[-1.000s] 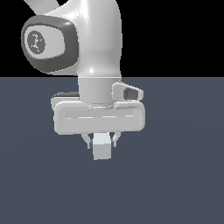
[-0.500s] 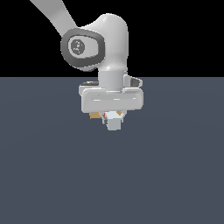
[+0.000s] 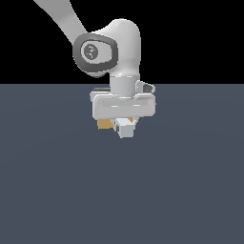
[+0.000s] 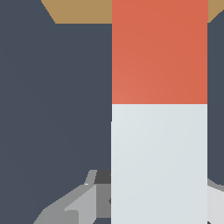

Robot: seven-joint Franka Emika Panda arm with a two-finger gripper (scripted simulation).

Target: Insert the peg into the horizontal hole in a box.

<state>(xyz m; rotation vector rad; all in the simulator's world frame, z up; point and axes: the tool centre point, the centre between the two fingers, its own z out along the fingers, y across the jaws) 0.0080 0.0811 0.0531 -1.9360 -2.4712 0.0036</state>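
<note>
My gripper (image 3: 125,125) is shut on the peg (image 3: 126,128), whose pale end face points toward the exterior camera. In the wrist view the peg (image 4: 159,131) runs away from the fingers (image 4: 78,203), pale grey-white near them and orange-red at its far end. That orange-red end reaches the tan box (image 4: 83,11), which lies across the far side of the wrist view. In the exterior view the box (image 3: 104,124) shows as a small tan patch just behind the gripper, toward that view's left. The hole is hidden behind the peg.
A flat dark grey-blue floor (image 3: 122,190) lies all round. The white arm (image 3: 114,52) comes down from the exterior view's upper left. Nothing else stands near.
The arm has moved away from the exterior camera and toward that view's right, carrying the peg. The tan box has come into sight behind the gripper.
</note>
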